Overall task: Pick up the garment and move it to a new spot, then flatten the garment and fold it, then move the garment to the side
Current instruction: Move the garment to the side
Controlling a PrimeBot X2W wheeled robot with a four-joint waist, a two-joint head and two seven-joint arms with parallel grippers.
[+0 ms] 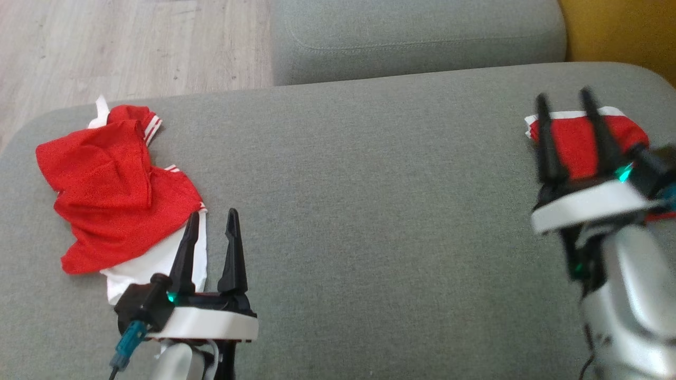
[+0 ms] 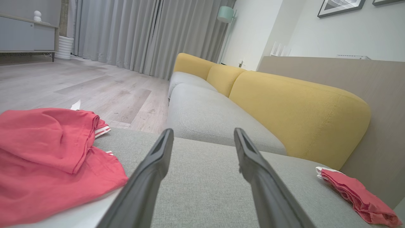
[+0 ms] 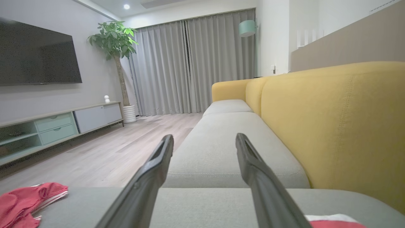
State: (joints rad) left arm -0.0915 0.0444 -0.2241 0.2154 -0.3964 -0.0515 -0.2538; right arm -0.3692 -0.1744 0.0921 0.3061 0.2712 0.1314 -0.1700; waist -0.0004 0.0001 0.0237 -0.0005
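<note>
As it lies crumpled, the garment (image 1: 105, 200) runs near-to-far, white end nearest.

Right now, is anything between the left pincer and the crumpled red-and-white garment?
Nothing visible: the open left pincer sits at the edge of the crumpled red-and-white fabric garment, with bare grey sofa cushion alongside.

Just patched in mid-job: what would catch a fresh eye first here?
A crumpled red-and-white garment lies at the left of the grey sofa seat, right by the open left hand. A smaller folded red garment sits at the seat's right end, by the open right hand.
</note>
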